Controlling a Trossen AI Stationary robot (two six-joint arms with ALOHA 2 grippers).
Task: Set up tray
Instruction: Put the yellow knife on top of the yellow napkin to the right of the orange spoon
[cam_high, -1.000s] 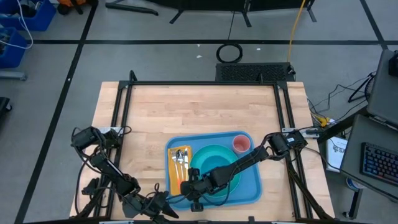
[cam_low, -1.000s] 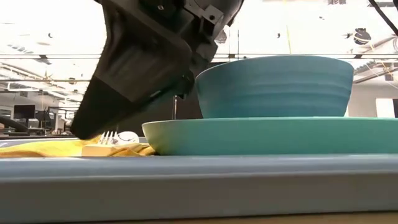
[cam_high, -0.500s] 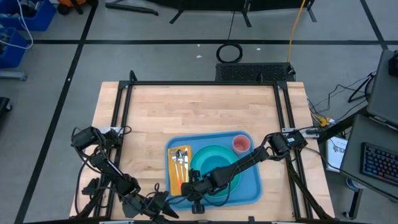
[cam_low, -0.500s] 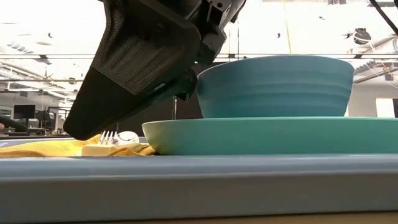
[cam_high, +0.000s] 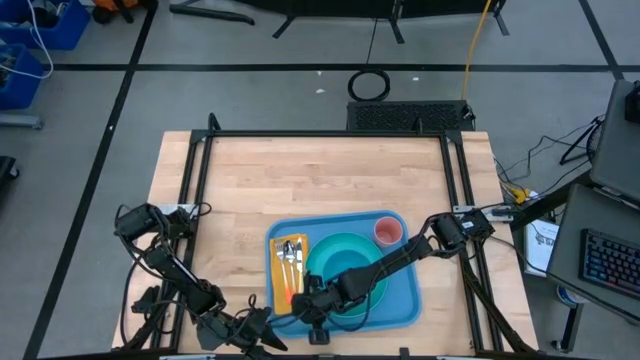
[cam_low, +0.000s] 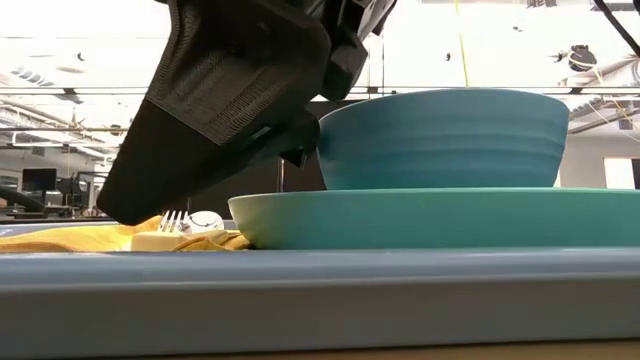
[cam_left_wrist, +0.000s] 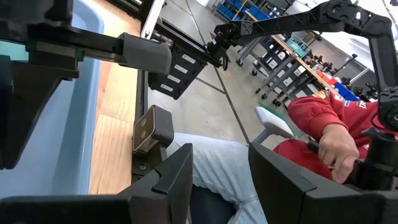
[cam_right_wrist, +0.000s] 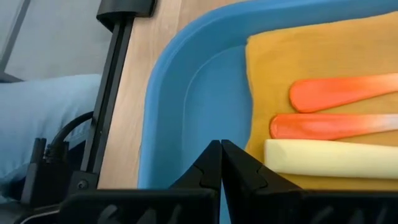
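The tray lay at the table's near edge, carrying a yellow napkin with cutlery, a turquoise plate with a bowl on it, and a pink cup. The right gripper hovered over the tray's near-left corner, jaws pressed together, empty. The left gripper waited off the tray's near-left corner, jaws apart, holding nothing.

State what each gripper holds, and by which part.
Nothing is held. The right gripper is shut and empty above the large blue plastic tray; the left gripper is open off the table's near edge.
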